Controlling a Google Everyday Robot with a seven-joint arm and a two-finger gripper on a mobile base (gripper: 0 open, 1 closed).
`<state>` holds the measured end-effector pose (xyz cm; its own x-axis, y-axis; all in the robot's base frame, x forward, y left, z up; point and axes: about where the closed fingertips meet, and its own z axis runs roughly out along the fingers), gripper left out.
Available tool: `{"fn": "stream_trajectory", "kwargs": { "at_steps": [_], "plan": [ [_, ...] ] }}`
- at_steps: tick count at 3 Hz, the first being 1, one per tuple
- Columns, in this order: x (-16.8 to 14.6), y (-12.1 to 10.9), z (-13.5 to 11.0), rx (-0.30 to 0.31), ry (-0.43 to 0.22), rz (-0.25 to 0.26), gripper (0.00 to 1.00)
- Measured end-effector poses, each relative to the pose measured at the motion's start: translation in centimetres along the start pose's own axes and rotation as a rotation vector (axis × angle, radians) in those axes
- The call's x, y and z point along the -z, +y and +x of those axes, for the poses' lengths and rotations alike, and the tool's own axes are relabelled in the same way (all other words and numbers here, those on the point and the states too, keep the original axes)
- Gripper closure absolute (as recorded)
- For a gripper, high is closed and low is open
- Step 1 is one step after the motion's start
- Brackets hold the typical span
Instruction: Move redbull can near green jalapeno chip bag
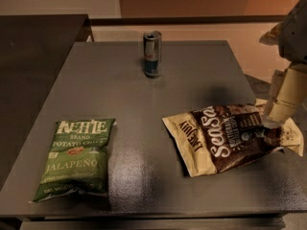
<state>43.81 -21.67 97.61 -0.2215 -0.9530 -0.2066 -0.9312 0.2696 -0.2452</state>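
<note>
Grey table [120,90] fills a little over half the frame, with its front edge right at the bottom. Biggest thing on it is the brown-and-cream Sea Salt bag [225,138], lying flat at centre right and a bit crooked. Then the green jalapeno chip bag [76,159], flat at lower left, label up, well apart from the brown one. At the right edge the gripper [270,121] points down at the right end of the Sea Salt bag. It's spread, but honestly can't say how high it is or if it's touching the bag. Smallest, the redbull can [152,54] stands upright at top centre near the table's far edge, well away from the green bag and the gripper.
</note>
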Motion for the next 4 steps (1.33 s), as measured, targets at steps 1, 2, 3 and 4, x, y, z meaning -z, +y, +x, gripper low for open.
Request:
{"fn": "stream_trajectory", "kwargs": {
  "at_steps": [1,2,3,4],
  "plan": [
    [0.0,0.0,0.0,0.000,0.000,0.000,0.00],
    [0.1,-0.3,-0.5,0.000,-0.020,-0.009,0.00],
    [-0.1,-1.6,-2.3,0.003,-0.058,-0.028,0.00],
    [-0.8,-3.9,-5.1,-0.010,-0.122,-0.023,0.00]
  ]
}}
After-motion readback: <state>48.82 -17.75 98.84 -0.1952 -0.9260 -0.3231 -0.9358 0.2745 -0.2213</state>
